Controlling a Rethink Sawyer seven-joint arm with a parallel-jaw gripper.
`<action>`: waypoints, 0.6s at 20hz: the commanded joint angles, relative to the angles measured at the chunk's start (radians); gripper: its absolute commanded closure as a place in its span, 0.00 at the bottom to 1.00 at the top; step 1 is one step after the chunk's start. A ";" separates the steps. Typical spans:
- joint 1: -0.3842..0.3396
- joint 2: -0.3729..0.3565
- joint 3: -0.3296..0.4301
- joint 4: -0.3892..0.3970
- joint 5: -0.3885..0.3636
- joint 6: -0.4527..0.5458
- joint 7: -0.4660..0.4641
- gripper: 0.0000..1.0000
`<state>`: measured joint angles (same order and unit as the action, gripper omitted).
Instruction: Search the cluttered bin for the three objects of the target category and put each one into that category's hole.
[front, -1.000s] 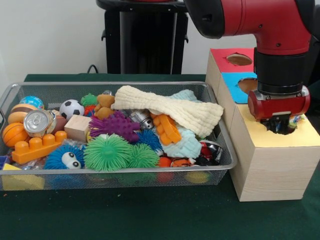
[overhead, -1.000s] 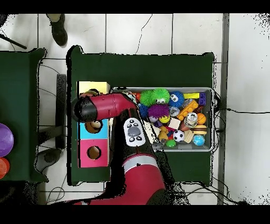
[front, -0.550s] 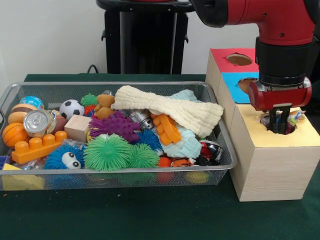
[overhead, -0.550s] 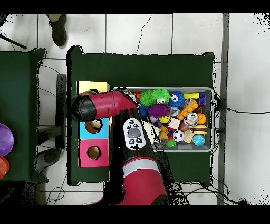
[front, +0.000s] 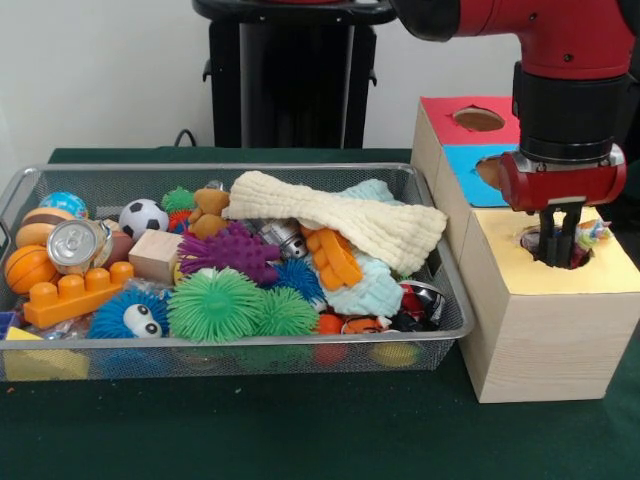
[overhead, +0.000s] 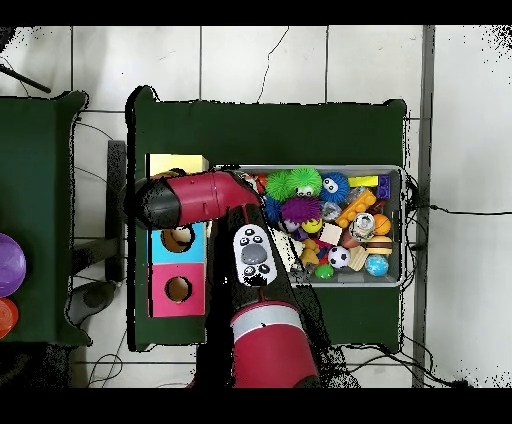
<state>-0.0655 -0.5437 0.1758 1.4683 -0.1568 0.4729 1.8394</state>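
Observation:
My gripper hangs over the hole in the yellow top of the wooden sorting box, its fingertips below the hole's rim. The fingers stand slightly apart and hold nothing. A small colourful object lies on the yellow top just right of the hole. The mesh bin to the left is full of toys: spiky balls, an orange brick, a can, a soccer ball. In the overhead view the arm hides the gripper.
A cream cloth lies draped over the bin's right half. The box also has a blue section and a red section, each with a hole. Overhead, the bin sits to the right of the box.
The gripper has risen a little in the yellow hole, its fingertips still below the rim. The bin's contents have not moved.

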 joint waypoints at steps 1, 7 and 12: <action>-0.013 -0.007 0.056 0.057 0.019 0.153 0.031 1.00; -0.001 -0.034 0.048 0.059 0.025 0.190 0.043 1.00; 0.004 -0.055 0.046 0.070 0.030 0.205 0.055 1.00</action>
<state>-0.0653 -0.5862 0.1758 1.4684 -0.1554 0.5353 1.8394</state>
